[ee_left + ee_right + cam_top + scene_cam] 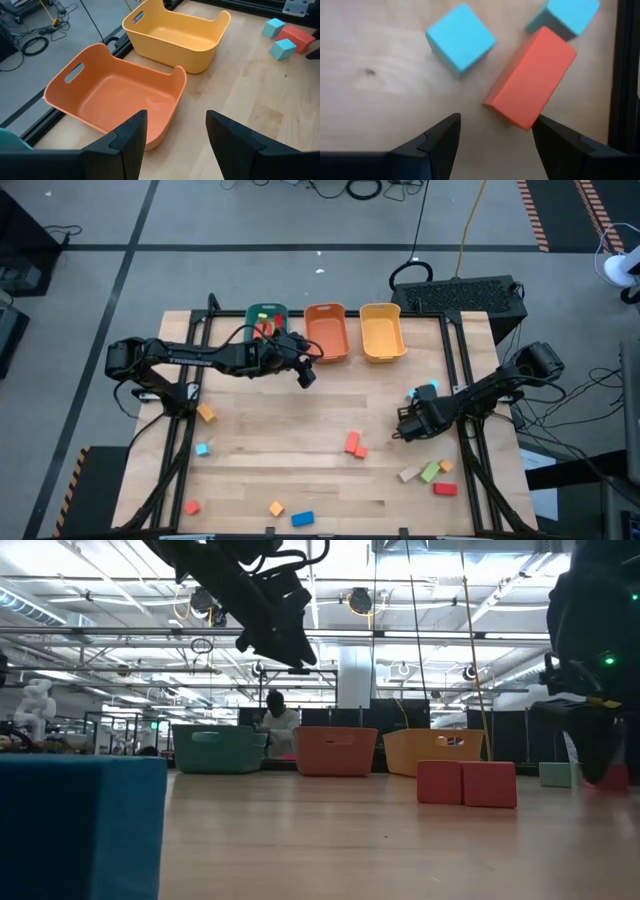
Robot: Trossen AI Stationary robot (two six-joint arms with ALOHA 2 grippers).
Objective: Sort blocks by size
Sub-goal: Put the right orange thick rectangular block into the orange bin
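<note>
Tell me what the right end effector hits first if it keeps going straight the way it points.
Probably the red block, lying just ahead of the open right end effector; two light blue cubes lie beyond.

Bright, even light falls from overhead across the wooden table [300,420], leaving only short, soft shadows beside the blocks. In the low view, rows of ceiling lights glare white, and the arms against them turn to dark silhouettes. A blue block [80,825] right at that camera is large and blurred. In the right wrist view, a red block [532,80] and two light blue cubes look soft-edged, slightly out of focus.
</note>
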